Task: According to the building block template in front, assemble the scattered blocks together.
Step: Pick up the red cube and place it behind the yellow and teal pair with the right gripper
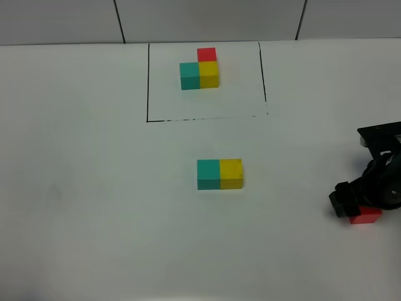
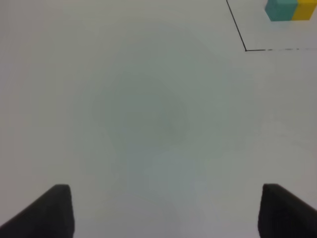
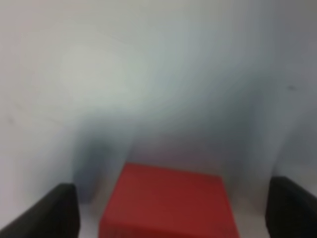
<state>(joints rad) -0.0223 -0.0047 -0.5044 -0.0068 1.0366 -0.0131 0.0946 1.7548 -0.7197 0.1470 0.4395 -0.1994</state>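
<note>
The building block template [image 1: 200, 72] sits at the back inside a black-line rectangle [image 1: 148, 81]: teal and yellow cubes side by side, with a red cube behind the yellow one. Mid-table, a loose teal block [image 1: 208, 174] and a yellow block [image 1: 230, 173] touch side by side. At the far right lies the red block [image 1: 365, 217], with my right gripper [image 1: 363, 199] down over it. In the right wrist view the red block [image 3: 168, 203] lies between the fingers of the right gripper [image 3: 171, 213], with a gap on each side. My left gripper [image 2: 166, 213] is open over bare table.
The left wrist view catches a corner of the black rectangle [image 2: 246, 49] and the template's teal cube [image 2: 281, 10] and yellow cube [image 2: 307, 10]. The white table meets a grey panelled wall [image 1: 207, 19] at the back.
</note>
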